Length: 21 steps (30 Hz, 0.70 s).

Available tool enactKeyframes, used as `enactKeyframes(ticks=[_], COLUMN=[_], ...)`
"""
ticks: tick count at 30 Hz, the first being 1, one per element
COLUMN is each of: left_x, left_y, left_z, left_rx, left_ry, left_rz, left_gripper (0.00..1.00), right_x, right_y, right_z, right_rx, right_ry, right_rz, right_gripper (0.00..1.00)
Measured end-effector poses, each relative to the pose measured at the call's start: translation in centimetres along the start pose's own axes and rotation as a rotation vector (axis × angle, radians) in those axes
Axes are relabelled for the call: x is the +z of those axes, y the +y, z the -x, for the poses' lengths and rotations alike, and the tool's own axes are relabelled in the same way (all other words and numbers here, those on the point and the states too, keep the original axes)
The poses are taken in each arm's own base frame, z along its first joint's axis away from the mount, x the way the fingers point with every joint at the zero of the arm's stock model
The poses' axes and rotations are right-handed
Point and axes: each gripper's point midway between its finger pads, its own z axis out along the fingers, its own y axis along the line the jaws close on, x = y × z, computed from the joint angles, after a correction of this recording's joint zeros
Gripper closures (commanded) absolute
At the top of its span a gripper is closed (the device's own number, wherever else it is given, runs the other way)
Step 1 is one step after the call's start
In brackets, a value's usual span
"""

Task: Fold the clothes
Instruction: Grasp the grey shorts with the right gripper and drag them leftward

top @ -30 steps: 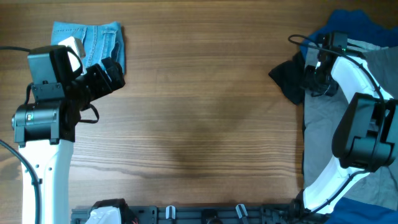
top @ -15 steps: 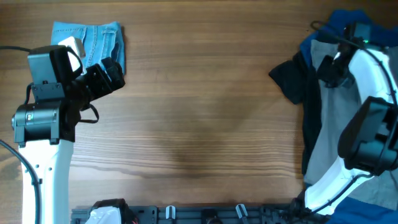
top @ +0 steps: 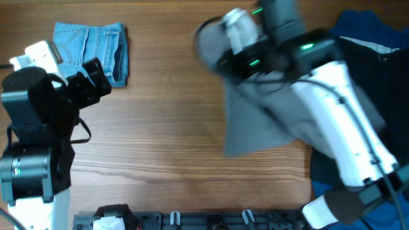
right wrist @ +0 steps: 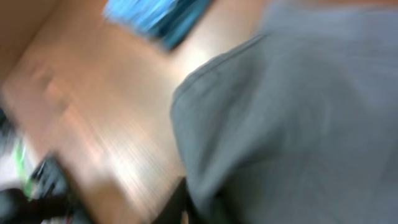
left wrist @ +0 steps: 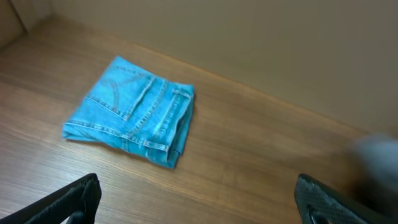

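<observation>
The grey shorts (top: 255,121) hang from my right gripper (top: 220,57) over the middle of the table, blurred by motion. In the right wrist view the grey shorts (right wrist: 286,112) fill most of the frame, and the right gripper (right wrist: 186,208) is a dark blur shut on the cloth's edge. My left gripper (top: 96,73) is open and empty at the left, just in front of the small folded denim shorts (top: 96,38). In the left wrist view the left gripper (left wrist: 199,205) is spread wide above bare wood. The grey shorts (left wrist: 373,168) show there as a blur at the right.
The folded light-blue denim shorts (left wrist: 134,112) lie at the far left corner. A royal-blue garment (top: 364,22) and a black garment (top: 383,70) lie heaped at the right edge. A black rail (top: 192,220) runs along the table's front edge.
My right arm has swung from the pile at the right to the middle of the table, carrying the grey shorts with it. My left arm has shifted slightly left.
</observation>
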Motion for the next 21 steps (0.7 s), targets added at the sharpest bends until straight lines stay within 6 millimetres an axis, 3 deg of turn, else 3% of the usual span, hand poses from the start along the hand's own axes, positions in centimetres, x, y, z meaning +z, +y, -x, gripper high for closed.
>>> enactKeyframes(ticks=[2, 4, 6, 9, 11, 14, 15, 17, 20, 21], left_x=[-0.9, -1.7, -2.4, -2.6, -2.1, -0.2, 0.8, 2.6, 7.2, 8.5], left_y=[0.4, 0.8, 0.9, 0.9, 0.2, -1.6, -2.2, -3.3, -6.4, -7.5], left_z=[0.5, 1.0, 1.2, 1.3, 0.7, -1.0, -2.0, -3.5, -8.2, -9.9], left_rx=[0.001, 0.003, 0.003, 0.006, 0.011, 0.016, 0.025, 0.042, 0.114, 0.155], left_ry=[-0.034, -0.065, -0.084, -0.088, -0.057, 0.054, 0.108, 0.197, 0.407, 0.468], left_rz=[0.018, 0.036, 0.040, 0.037, 0.000, -0.097, -0.123, -0.174, -0.262, -0.289], left_gripper=[0.00, 0.00, 0.00, 0.00, 0.02, 0.16, 0.24, 0.43, 0.76, 0.81], right_x=[4.5, 7.2, 7.9, 6.2, 3.3, -2.5, -5.1, -8.4, -11.2, -11.6], right_y=[7.7, 12.8, 14.4, 10.6, 6.0, -0.8, -3.3, -6.7, -10.1, -10.8], right_z=[-2.3, -5.1, -6.7, -4.8, -2.9, -1.1, -1.0, -1.5, -3.0, -3.5], right_rx=[-0.170, -0.300, -0.364, -0.312, -0.191, 0.052, 0.160, 0.319, 0.516, 0.570], right_ry=[0.122, 0.212, 0.248, 0.187, 0.117, -0.011, -0.060, -0.118, -0.156, -0.155], right_rz=[0.091, 0.090, 0.017, -0.157, -0.273, -0.404, -0.445, -0.486, -0.504, -0.502], right_gripper=[0.41, 0.29, 0.20, 0.18, 0.18, 0.20, 0.22, 0.25, 0.26, 0.26])
